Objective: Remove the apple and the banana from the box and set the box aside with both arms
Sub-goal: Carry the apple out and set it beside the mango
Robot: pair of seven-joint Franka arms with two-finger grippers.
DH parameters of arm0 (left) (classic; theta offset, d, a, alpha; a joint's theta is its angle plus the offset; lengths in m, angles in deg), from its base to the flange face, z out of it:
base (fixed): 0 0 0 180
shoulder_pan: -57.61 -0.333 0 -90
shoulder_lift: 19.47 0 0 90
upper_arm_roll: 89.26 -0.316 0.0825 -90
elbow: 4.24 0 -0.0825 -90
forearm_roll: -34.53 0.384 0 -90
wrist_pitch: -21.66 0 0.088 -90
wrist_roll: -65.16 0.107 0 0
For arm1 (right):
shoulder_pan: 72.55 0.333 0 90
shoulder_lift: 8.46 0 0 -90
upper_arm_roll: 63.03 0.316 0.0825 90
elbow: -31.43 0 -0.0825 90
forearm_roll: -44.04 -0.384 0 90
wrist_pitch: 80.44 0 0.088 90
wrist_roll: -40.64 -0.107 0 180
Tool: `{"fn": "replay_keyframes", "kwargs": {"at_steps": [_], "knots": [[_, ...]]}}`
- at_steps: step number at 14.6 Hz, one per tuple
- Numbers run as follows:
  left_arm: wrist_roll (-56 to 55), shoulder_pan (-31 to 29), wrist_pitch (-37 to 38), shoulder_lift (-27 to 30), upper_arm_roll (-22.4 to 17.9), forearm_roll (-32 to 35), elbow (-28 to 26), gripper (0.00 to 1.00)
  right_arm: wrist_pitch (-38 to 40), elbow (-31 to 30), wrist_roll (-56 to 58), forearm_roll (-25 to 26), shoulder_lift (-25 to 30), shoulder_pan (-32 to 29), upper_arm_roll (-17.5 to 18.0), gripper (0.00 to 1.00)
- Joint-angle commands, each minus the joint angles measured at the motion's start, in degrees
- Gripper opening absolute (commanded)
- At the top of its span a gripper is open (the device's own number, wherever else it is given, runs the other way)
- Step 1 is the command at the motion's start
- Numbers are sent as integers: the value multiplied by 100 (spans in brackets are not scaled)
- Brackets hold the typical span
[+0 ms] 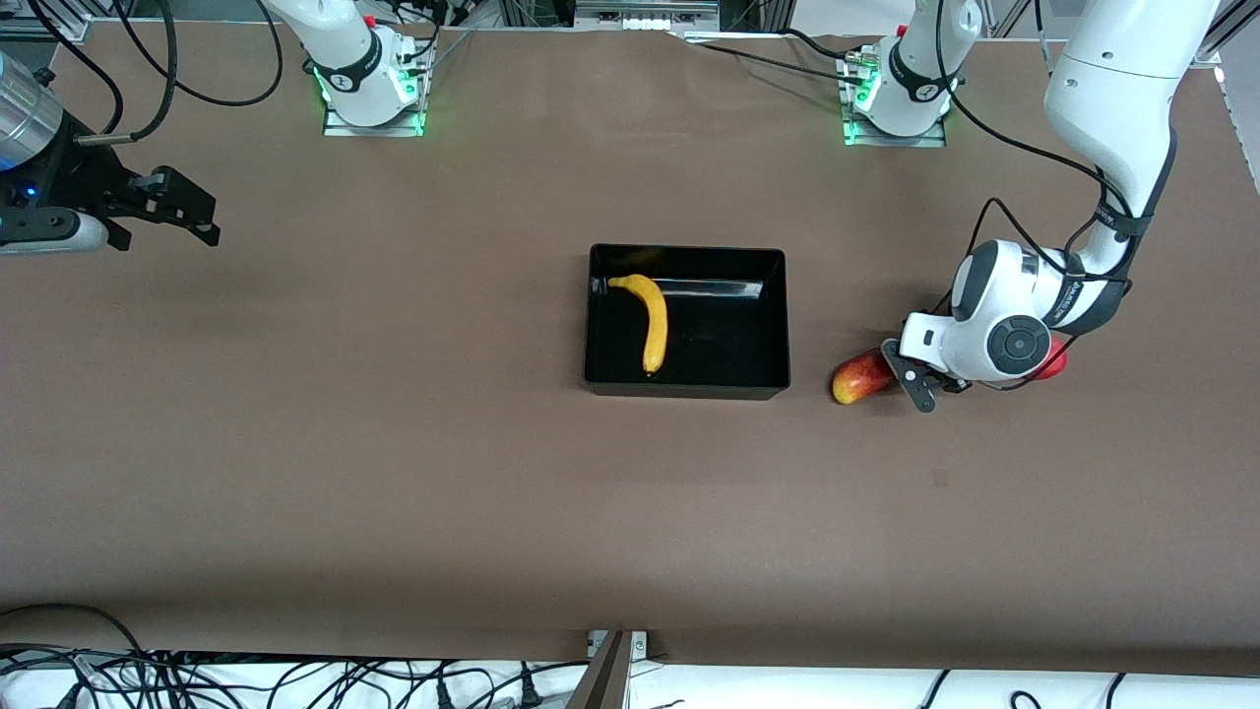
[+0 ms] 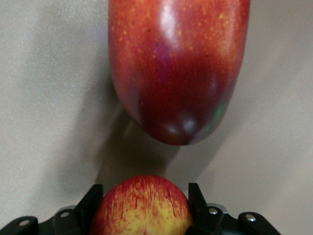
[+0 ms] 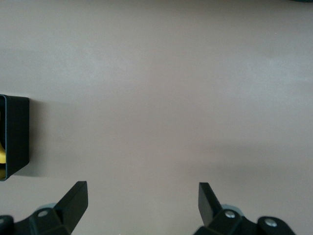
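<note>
The black box (image 1: pixel 689 258) lies mid-table with the yellow banana (image 1: pixel 650 320) inside it, along the wall toward the right arm's end. My left gripper (image 1: pixel 915 379) is low over the table beside the box, toward the left arm's end. In the left wrist view the small red-and-yellow apple (image 2: pixel 142 210) fills the space within this gripper (image 2: pixel 145 188); in the front view the hand hides it. My right gripper (image 1: pixel 182 212) waits open and holds nothing (image 3: pixel 143 188), over the right arm's end of the table. One corner of the box (image 3: pixel 17 137) shows in its wrist view.
An oblong red-yellow mango-like fruit (image 1: pixel 861 378) lies on the table between the box and the left gripper, just ahead of the apple (image 2: pixel 178 68). A red round thing (image 1: pixel 1056 359) peeks out past the left wrist. Brown tabletop (image 1: pixel 394 473) lies all round.
</note>
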Motion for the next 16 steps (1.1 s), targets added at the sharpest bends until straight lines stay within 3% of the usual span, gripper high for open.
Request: {"fn": "replay_keyframes", "kwargs": {"at_steps": [1, 5, 8, 10, 13, 16], "knots": [[86, -129, -5, 282, 84, 133, -176, 100, 85, 101, 56, 60, -26, -43, 21, 100], [60, -120, 679, 756, 241, 54, 25, 100, 85, 101, 56, 60, -26, -43, 21, 100], [-281, -111, 1837, 1003, 732, -51, 744, 100, 85, 92, 56, 60, -26, -43, 21, 100], [-1078, -68, 2463, 995, 945, -655, 1141, 100, 85, 92, 56, 60, -26, -43, 21, 100], [-2580, -50, 2474, 995, 1453, -1132, 1308, 100, 85, 92, 56, 60, -26, -43, 21, 100], [-4828, 335, 2195, 916, 2069, -1142, 1441, 100, 85, 92, 56, 60, -26, -43, 21, 100]]}}
